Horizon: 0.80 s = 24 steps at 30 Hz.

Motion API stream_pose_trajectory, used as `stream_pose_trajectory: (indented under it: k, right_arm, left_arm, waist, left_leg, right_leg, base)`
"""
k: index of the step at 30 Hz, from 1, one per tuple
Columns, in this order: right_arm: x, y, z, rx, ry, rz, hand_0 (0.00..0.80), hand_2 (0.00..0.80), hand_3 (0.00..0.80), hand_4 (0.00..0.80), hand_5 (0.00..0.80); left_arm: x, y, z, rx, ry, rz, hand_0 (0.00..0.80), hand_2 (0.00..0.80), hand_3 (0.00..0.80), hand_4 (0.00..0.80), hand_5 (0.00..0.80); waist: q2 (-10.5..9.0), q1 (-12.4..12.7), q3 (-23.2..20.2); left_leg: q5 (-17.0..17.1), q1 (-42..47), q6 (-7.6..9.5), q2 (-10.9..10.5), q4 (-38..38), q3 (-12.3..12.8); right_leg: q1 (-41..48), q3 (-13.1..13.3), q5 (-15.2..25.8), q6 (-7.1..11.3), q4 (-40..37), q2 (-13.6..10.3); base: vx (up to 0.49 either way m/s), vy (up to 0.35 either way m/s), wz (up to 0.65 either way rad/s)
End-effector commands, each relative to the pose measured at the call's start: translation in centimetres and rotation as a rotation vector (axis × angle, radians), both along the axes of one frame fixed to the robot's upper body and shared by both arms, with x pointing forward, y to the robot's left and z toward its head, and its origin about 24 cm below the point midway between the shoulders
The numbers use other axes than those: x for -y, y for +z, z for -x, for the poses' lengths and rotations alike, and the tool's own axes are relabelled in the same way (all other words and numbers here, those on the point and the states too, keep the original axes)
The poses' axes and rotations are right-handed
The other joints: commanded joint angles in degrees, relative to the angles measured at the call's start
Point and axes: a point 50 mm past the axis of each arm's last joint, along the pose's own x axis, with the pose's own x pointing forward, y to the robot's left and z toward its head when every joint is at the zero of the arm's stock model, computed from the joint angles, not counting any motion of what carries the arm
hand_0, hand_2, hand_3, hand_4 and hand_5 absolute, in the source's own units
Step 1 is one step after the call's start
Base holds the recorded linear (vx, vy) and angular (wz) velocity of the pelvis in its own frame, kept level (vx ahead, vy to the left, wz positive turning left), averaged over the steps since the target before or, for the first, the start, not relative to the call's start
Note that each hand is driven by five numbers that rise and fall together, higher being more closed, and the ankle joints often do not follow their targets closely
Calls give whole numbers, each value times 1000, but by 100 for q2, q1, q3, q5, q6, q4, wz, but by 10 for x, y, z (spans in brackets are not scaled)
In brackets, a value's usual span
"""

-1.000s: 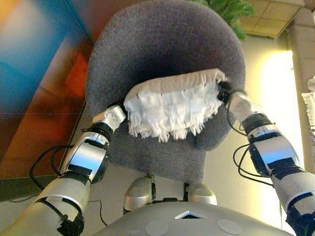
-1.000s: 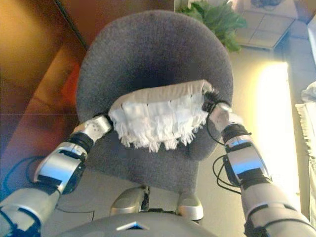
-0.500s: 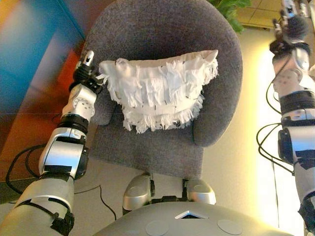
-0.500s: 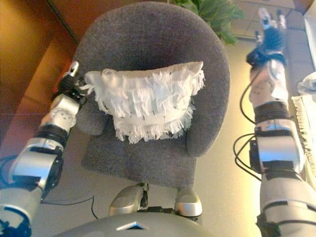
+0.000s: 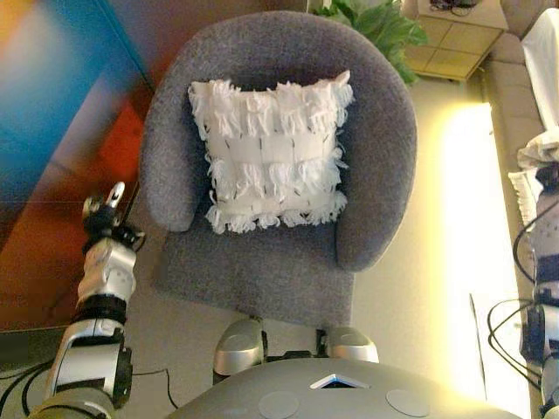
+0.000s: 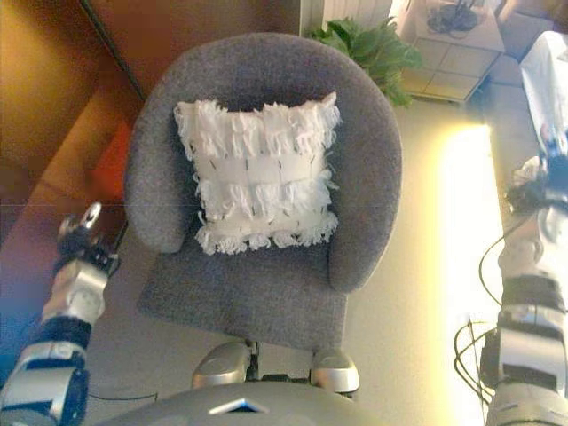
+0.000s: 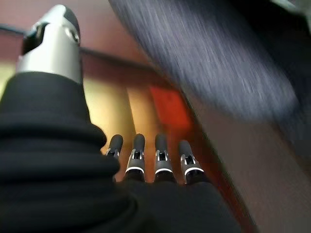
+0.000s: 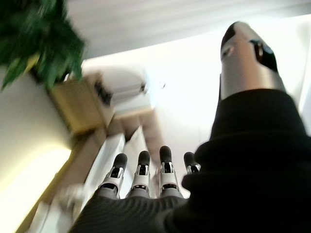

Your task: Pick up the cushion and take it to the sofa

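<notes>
The cushion (image 5: 269,155), white and fringed, leans upright against the backrest of the grey sofa (image 5: 384,166), its lower edge resting on the seat between the two armrests. Neither hand touches it.

The left hand (image 5: 105,216) hangs outside the left armrest, near it but apart, over the floor (image 5: 410,288). In its wrist view the fingers (image 7: 162,150) lie straight in a row, side by side, the thumb standing off from them, and nothing is held.

The right hand (image 6: 541,182) is well apart from the sofa on the right side, by a white cloth (image 5: 541,153). In its wrist view its fingers (image 8: 141,170) also run straight and close together, thumb apart, holding nothing.

A green plant (image 6: 368,49) stands just behind the sofa's back, and a small low table (image 6: 453,40) sits beside the plant
</notes>
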Motion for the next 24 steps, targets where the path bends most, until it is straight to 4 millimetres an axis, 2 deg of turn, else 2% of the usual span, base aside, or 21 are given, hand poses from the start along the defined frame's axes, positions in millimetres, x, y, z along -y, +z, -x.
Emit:
stream_pose_trajectory:
  k: [1, 3, 4, 6, 9, 11, 13, 14, 15, 16, 19, 21, 23, 24]
  right_arm:
    - [7, -23, 28, -137, -65, 97, 0, 0, 0, 0, 0]
    - [3, -59, 50, -336, -65, 79, 0, 0, 0, 0, 0]
    - [-1, -80, 65, -429, -60, 65, 0, 0, 0, 0, 0]
    - [-15, -131, 106, -583, -71, -64, 0, 0, 0, 0, 0]
    - [-63, -201, 162, -844, -17, -246, 0, 0, 0, 0, 0]
    - [-95, -227, 187, -1030, 66, -310, 0, 0, 0, 0, 0]
    - [-117, -243, 207, -1157, 130, -365, 0, 0, 0, 0, 0]
    - [-140, -253, 218, -1249, 146, -429, 0, 0, 0, 0, 0]
    - [-144, -255, 219, -1262, 149, -444, 0, 0, 0, 0, 0]
    - [-158, -261, 226, -1318, 177, -514, 0, 0, 0, 0, 0]
    - [-190, -268, 221, -1391, 326, -525, 0, 0, 0, 0, 0]
    - [-195, -269, 217, -1416, 393, -490, 0, 0, 0, 0, 0]
    - [-197, -269, 211, -1420, 452, -449, 0, 0, 0, 0, 0]
    - [-199, -268, 205, -1427, 500, -414, 0, 0, 0, 0, 0]
  left_arm:
    - [-9, -19, 22, -177, 10, -67, 0, 0, 0, 0, 0]
    - [2, -51, 51, -381, -90, -45, 0, 0, 0, 0, 0]
    - [13, -70, 70, -469, -137, 9, 0, 0, 0, 0, 0]
    - [35, -103, 115, -650, -192, 137, 0, 0, 0, 0, 0]
    - [56, -131, 176, -882, -203, 274, 0, 0, 0, 0, 0]
    - [70, -140, 196, -972, -223, 321, 0, 0, 0, 0, 0]
    - [80, -145, 203, -1035, -239, 301, 0, 0, 0, 0, 0]
    - [89, -148, 204, -1086, -248, 300, 0, 0, 0, 0, 0]
    - [91, -149, 203, -1091, -248, 305, 0, 0, 0, 0, 0]
    - [100, -152, 202, -1111, -262, 334, 0, 0, 0, 0, 0]
    - [122, -156, 182, -1090, -400, 299, 0, 0, 0, 0, 0]
    - [128, -156, 167, -1063, -415, 308, 0, 0, 0, 0, 0]
    - [131, -155, 161, -1042, -425, 309, 0, 0, 0, 0, 0]
    - [131, -154, 153, -1022, -448, 301, 0, 0, 0, 0, 0]
  waist:
    - [-32, 127, -399]
    - [-55, 119, -339]
    - [-65, 128, -311]
    - [-94, 128, -226]
    - [-138, 93, -152]
    - [-166, 62, -113]
    - [-186, 41, -94]
    - [-199, 18, -72]
    - [-202, 12, -68]
    - [-210, -16, -59]
    - [-185, -39, -65]
    - [-180, -45, -83]
    - [-184, -37, -105]
    - [-187, -60, -143]
  left_leg:
    - [-888, 688, -176, 127, 41, -31]
    - [-860, 683, -151, 123, 41, -11]
    - [-845, 678, -134, 123, 41, -5]
    - [-865, 731, -107, 132, 46, 46]
    - [-894, 794, -36, 117, 112, 137]
    - [-943, 820, 13, 100, 188, 221]
    - [-977, 823, 60, 78, 230, 282]
    - [-996, 837, 96, 70, 243, 335]
    - [-998, 842, 104, 70, 239, 345]
    - [-1003, 863, 132, 72, 216, 374]
    - [-993, 892, 154, 119, 165, 536]
    - [-989, 880, 159, 92, 154, 563]
    - [-979, 872, 145, 74, 161, 531]
    - [-977, 891, 146, 55, 126, 479]
  right_leg:
    - [-49, -81, -46, 247, 41, -322]
    - [-58, -83, -13, 251, 41, -309]
    - [-62, -82, 7, 249, 41, -300]
    - [-15, -95, 9, 247, 41, -281]
    - [8, -57, 57, 227, 76, -277]
    - [4, -33, 67, 221, 147, -291]
    - [-31, -32, 76, 226, 233, -304]
    - [-82, -44, 68, 235, 359, -309]
    - [-95, -37, 63, 235, 388, -305]
    - [-137, -10, 43, 222, 486, -274]
    - [-291, -170, -136, 166, 908, -131]
    - [-257, -187, -172, 76, 827, -47]
    - [-231, -172, -117, 60, 723, -43]
    - [-178, -70, -95, 21, 609, 6]
  base:
    - [-110, -38, 1]
    - [-127, -42, -2]
    - [-126, -50, -2]
    - [-113, -46, -1]
    - [-108, -18, -3]
    - [-109, 16, -16]
    - [-124, 23, -21]
    - [-105, 14, -22]
    - [-142, 7, -29]
    - [-121, -8, -18]
    - [-203, -44, -36]
    - [-189, -70, -46]
    - [-139, -94, -28]
    - [-124, -124, -21]
